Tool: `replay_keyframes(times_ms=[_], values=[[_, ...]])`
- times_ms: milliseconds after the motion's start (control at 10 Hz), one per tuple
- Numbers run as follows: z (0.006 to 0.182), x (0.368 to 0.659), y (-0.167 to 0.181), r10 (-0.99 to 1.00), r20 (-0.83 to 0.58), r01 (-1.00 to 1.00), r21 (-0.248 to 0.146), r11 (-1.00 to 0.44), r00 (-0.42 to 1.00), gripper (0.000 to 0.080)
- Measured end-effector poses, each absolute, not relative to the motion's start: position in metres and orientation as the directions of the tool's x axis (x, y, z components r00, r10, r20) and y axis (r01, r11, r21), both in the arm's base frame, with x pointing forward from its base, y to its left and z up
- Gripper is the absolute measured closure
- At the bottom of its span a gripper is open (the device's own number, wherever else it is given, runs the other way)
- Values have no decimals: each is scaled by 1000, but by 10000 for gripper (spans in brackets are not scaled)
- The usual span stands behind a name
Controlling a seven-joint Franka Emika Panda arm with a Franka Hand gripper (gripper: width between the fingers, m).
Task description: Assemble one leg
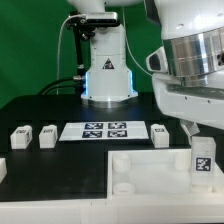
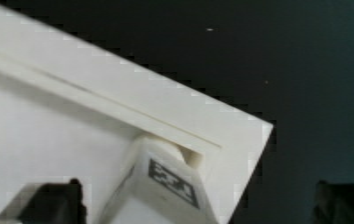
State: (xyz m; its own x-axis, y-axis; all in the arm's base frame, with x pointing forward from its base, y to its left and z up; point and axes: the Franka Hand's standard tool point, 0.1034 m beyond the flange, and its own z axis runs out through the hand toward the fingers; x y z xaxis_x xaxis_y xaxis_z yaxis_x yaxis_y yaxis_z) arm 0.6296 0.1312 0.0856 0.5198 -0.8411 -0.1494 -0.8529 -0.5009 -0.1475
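A leg (image 1: pixel 203 160), a stubby white piece with a square code tag on its face, stands upright at the near right corner of the large white tray-like part (image 1: pixel 150 165). In the wrist view this leg (image 2: pixel 165 180) sits on the tray part's corner (image 2: pixel 67 120), between my two dark fingers (image 2: pixel 53 203). My gripper (image 1: pixel 200 138) hangs just above the leg and is open; in the wrist view the gripper (image 2: pixel 195 206) shows a clear gap between the leg and one finger. Three more legs (image 1: pixel 20 137), (image 1: pixel 47 135), (image 1: pixel 160 133) lie on the black table.
The marker board (image 1: pixel 105 130) lies flat between the loose legs. The robot base (image 1: pixel 108 75) stands behind it, with cables at the exterior view's left. A small white piece (image 1: pixel 3 168) shows at the exterior view's left edge.
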Motion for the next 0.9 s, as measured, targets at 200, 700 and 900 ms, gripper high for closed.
replay_keyframes(times_ms=[200, 700, 900], values=[[85, 629, 131, -743, -122, -751, -170, -638, 659, 150], [77, 627, 116, -288, -7, -284, -185, -941, 958, 150], [77, 627, 116, -315, -12, -311, -185, -932, 949, 167]])
